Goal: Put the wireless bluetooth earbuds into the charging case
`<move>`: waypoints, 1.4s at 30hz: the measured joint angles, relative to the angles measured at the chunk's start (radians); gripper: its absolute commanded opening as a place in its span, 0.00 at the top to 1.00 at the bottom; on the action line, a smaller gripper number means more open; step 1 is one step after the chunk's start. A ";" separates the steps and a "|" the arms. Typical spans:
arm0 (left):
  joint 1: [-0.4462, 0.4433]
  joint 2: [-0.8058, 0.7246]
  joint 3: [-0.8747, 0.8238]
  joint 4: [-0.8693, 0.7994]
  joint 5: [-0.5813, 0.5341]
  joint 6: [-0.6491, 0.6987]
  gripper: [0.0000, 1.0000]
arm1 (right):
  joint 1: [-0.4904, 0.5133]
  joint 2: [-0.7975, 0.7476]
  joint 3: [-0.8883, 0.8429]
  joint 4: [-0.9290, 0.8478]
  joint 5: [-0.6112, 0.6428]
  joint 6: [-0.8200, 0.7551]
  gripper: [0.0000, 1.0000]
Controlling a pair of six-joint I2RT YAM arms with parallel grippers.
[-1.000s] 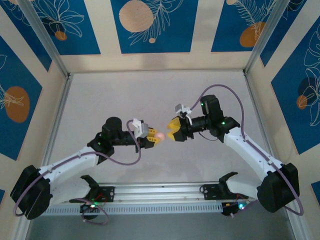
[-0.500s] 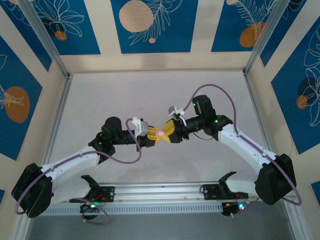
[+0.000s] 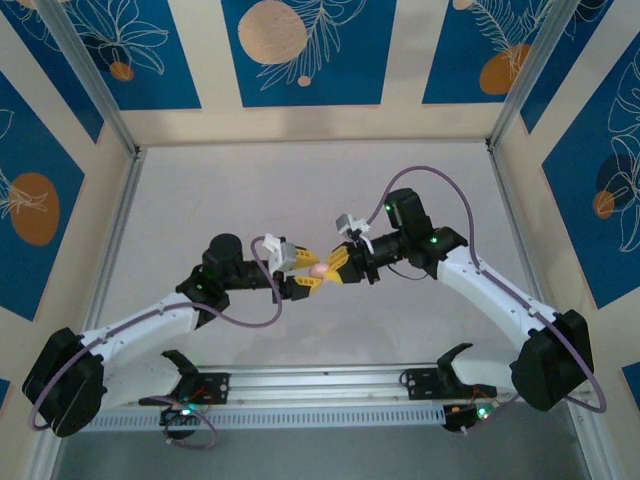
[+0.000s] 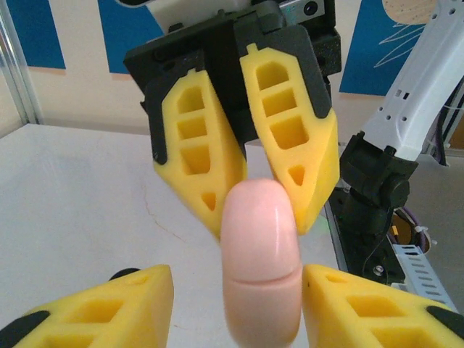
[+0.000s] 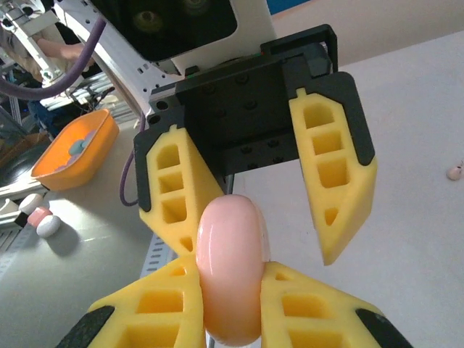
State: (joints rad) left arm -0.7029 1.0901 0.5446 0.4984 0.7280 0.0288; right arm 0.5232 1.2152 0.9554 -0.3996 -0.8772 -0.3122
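Note:
The pink, closed charging case (image 3: 320,269) hangs in mid-air above the table's middle, between two grippers that meet tip to tip. My right gripper (image 3: 336,266) is shut on it; in the right wrist view its yellow fingers press both sides of the case (image 5: 228,254). My left gripper (image 3: 309,272) stands open around the case's other end, and the left wrist view shows a gap on one side of the case (image 4: 259,254). A tiny pale pinkish earbud (image 5: 454,172) lies on the table. The black earbud is out of view.
An orange bowl (image 5: 76,148) and a small white and pink object (image 5: 43,221) sit beyond the table's near edge, by the rail. Patterned blue walls close in the white table (image 3: 320,180) on three sides.
The right arm came left to meet the left gripper and shut its jaws on the case. The left jaws, shut on the case before, have parted from it.

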 measured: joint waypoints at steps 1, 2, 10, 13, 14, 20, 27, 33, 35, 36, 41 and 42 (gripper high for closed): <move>0.000 -0.002 0.000 -0.002 0.000 0.000 0.52 | 0.000 -0.003 0.005 -0.011 0.002 -0.008 0.86; 0.000 -0.003 0.000 -0.005 0.000 0.000 0.52 | 0.000 -0.006 0.013 -0.024 0.005 -0.021 0.86; 0.000 0.001 0.000 -0.009 0.021 -0.001 0.54 | 0.000 -0.008 0.047 -0.099 0.006 -0.082 0.86; 0.000 0.006 0.000 -0.010 0.031 -0.002 0.54 | 0.000 -0.008 0.060 -0.117 0.005 -0.096 0.85; 0.000 0.007 0.000 -0.012 0.031 -0.002 0.54 | 0.000 -0.007 0.064 -0.123 0.005 -0.101 0.86; 0.000 0.010 0.001 -0.012 0.039 -0.005 0.50 | 0.004 0.015 0.092 -0.151 0.006 -0.128 0.85; 0.000 0.014 0.001 -0.012 0.047 -0.024 0.52 | 0.009 0.038 0.099 -0.175 0.015 -0.148 0.85; 0.001 0.014 0.000 -0.011 0.050 -0.035 0.60 | 0.014 0.041 0.105 -0.186 0.029 -0.158 0.85; 0.001 0.014 0.001 -0.011 0.050 -0.038 0.53 | 0.014 0.041 0.106 -0.193 0.033 -0.161 0.85; 0.001 0.014 0.001 -0.011 0.049 -0.042 0.52 | 0.014 0.041 0.108 -0.196 0.036 -0.162 0.85; 0.001 0.014 0.001 -0.011 0.049 -0.047 0.54 | 0.021 0.041 0.111 -0.201 0.041 -0.171 0.85; 0.001 0.014 0.001 -0.011 0.049 -0.046 0.55 | 0.023 0.041 0.111 -0.201 0.042 -0.172 0.85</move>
State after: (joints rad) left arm -0.7017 1.1038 0.5453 0.4877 0.7773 -0.0174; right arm 0.5461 1.2564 1.0660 -0.6010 -0.8352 -0.4839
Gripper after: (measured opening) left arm 0.467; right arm 0.166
